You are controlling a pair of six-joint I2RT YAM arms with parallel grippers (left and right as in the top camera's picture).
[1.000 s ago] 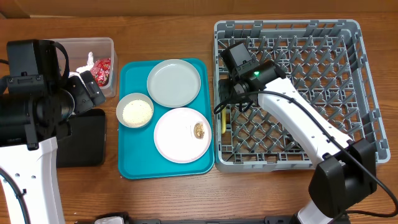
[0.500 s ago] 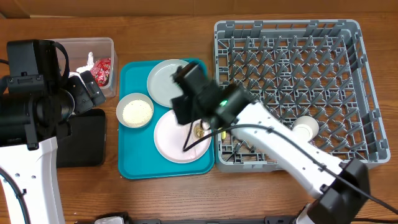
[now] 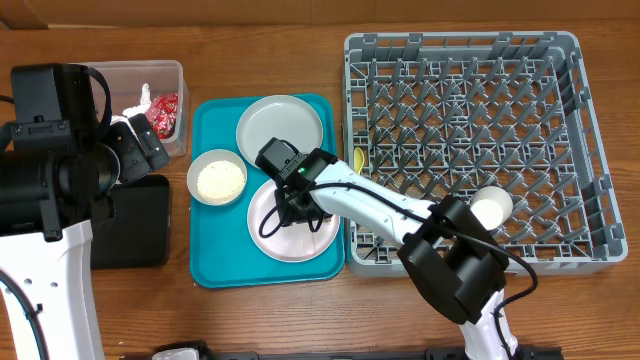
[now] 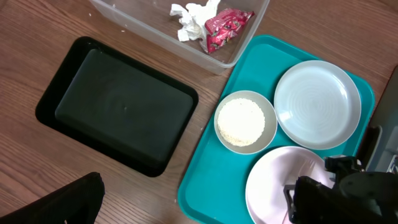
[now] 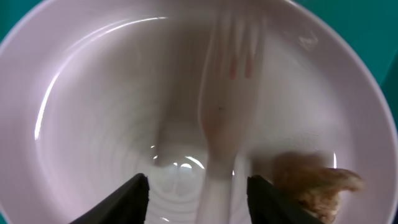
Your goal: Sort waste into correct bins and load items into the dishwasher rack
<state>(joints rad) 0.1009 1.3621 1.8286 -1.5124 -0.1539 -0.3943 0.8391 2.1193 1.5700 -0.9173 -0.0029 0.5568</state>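
Back from the dishwasher rack point(image 3: 460, 42), the right gripper point(image 5: 200, 190), fingers spread, straddles the white fork point(image 5: 227, 106) on the pale pink-white plate point(image 5: 93, 93), likely the next load.

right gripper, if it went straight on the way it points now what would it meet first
Probably the white fork lying on the pale pink plate: its handle runs between the open fingers of the right gripper, though how far off is unclear.

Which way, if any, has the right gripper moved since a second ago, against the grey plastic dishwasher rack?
Yes: the right gripper moved left, out of the grey plastic dishwasher rack, to over the pale pink-white round plate.
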